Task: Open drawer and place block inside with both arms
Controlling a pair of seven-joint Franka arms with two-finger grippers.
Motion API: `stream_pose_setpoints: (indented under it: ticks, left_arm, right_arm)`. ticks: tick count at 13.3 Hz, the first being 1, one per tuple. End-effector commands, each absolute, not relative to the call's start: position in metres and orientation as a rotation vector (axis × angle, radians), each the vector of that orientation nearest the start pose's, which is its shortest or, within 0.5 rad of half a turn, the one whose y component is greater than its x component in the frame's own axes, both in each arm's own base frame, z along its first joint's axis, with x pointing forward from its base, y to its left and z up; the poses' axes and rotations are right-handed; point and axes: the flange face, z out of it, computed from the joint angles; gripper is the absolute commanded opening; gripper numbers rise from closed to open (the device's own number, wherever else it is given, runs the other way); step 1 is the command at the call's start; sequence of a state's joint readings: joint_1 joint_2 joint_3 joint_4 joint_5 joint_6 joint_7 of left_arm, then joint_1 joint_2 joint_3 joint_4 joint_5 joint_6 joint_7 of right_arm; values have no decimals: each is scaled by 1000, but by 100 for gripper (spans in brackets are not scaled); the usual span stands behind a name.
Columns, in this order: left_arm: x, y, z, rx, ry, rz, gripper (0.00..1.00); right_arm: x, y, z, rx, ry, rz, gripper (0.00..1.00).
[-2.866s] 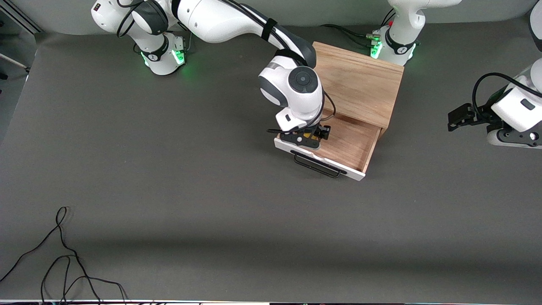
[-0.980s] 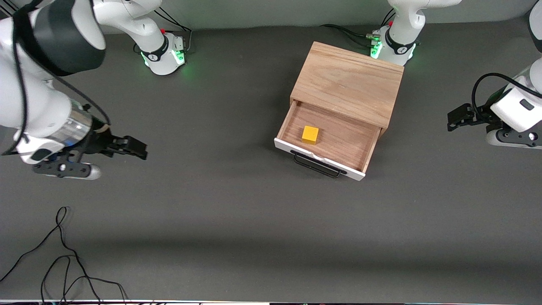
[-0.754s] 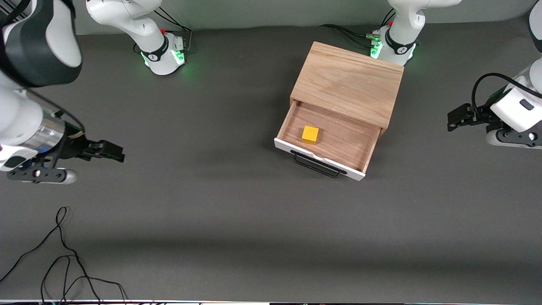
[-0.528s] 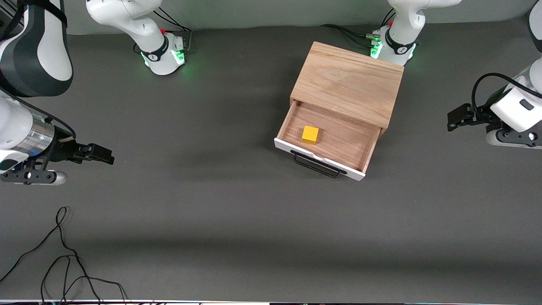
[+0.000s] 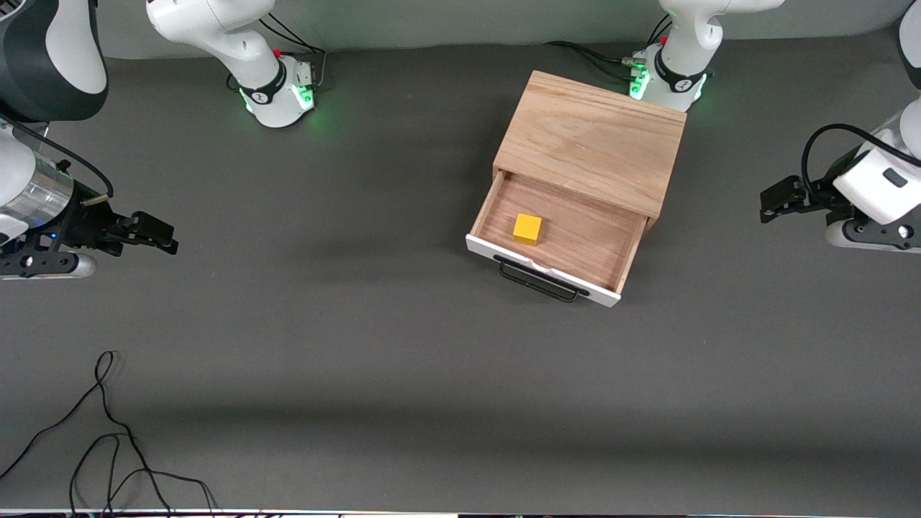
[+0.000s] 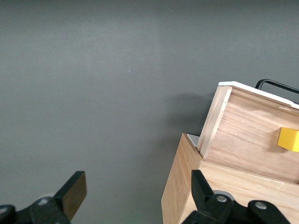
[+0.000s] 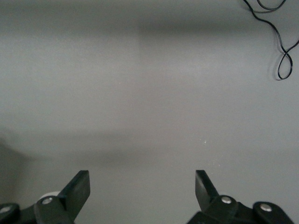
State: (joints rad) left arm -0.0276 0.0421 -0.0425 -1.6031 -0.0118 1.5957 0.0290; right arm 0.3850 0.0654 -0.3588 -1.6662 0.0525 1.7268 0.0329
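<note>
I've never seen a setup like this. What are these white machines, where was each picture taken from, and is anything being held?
Two robot arms stand at a dark table. One picture looks down from a high camera; the other two come from cameras on the arms' wrists. The right gripper hangs open and empty over bare table at its own end; the left gripper is open and empty too, beside the wooden cabinet. Its drawer is pulled out, with a yellow block inside. A loose black cable lies nearer the high camera.

Dark grey table (image 5: 374,345) with light-wood cabinet (image 5: 593,140), loose black cable (image 5: 101,432), two green-lit arm bases.
</note>
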Motion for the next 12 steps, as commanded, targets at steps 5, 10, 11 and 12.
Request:
stream_pose_setpoints:
  ticks: [5, 10, 11, 12]
  left_arm:
    - [563, -39, 589, -3135, 183, 70, 100]
    - [563, -39, 589, -3135, 183, 70, 100]
    - [562, -39, 589, -3135, 183, 72, 100]
    - [562, -38, 589, -3135, 181, 75, 100]
  right_arm:
    - [584, 15, 555, -3117, -15, -16, 100]
    - [589, 0, 548, -3126, -2, 9, 100]
    - [589, -5, 548, -3121, -32, 6, 100]
    - [589, -5, 550, -3114, -42, 3, 100]
